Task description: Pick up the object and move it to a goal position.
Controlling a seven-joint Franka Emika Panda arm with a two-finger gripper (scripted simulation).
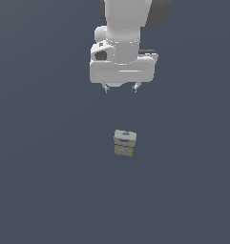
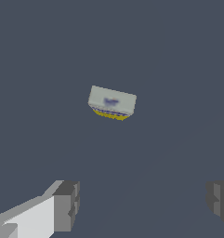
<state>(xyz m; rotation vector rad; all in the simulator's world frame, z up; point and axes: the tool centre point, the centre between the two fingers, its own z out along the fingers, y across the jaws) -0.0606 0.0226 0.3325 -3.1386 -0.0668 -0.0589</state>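
The floor [image 1: 45,181] is flat and dark grey-blue; the object [image 1: 124,143] is a small pale box, yellow low down; gripper [image 1: 120,88] jaws wide, well above it.

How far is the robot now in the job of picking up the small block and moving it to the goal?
Nothing is finished yet. The block lies on the grey floor, untouched. In hand: the gripper hangs open above it, apart from it, and both fingers are wide of the block. Left: descend, grasp, lift, carry. No goal marker is visible.
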